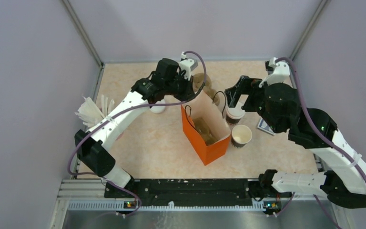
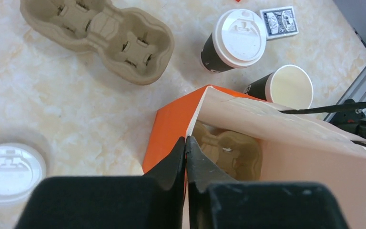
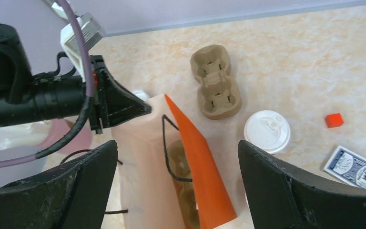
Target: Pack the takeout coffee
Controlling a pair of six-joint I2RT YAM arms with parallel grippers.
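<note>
Bright, even light, soft shadows; close fingers slightly out of focus.

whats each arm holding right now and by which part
The left gripper holds the bag by its top rim, jaws shut on the edge. The right gripper holds nothing, jaws open.

orange bag rim pinched in pincer, lidded cup beyond
</note>
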